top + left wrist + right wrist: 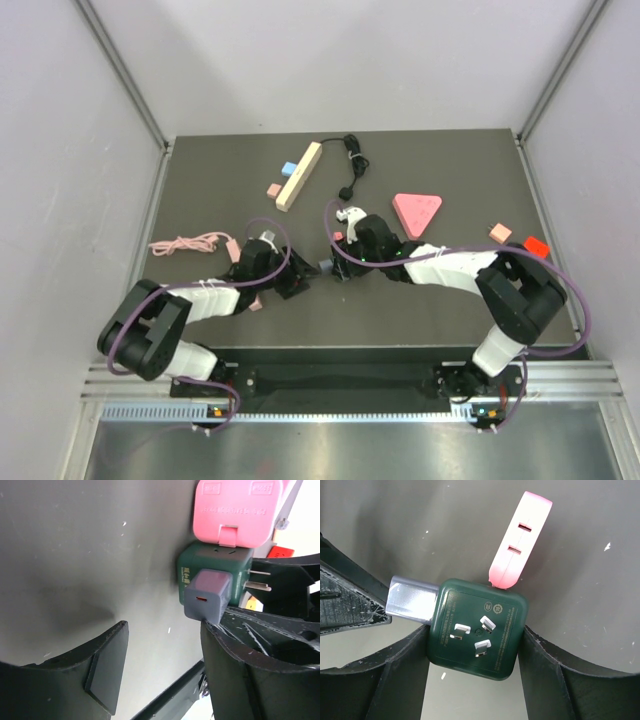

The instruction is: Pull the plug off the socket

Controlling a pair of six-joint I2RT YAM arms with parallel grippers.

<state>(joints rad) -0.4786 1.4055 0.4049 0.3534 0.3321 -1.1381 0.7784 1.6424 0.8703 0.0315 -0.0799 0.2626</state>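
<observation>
Item: grey plug (207, 594), seated in green socket block (477, 630) mid-way across the surface (450, 300). Long axis is pointed toward the left hand (164, 630), which is spread open, one finger just beside the plug, nothing clamped. The block is clamped by the right hand (475, 635).

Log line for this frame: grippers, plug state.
right gripper: shut on green socket block | left gripper: open, at grey plug | grey plug: seated

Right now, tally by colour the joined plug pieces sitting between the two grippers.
green adapter: 1
grey plug: 1
pink piece: 1
Total: 3
</observation>
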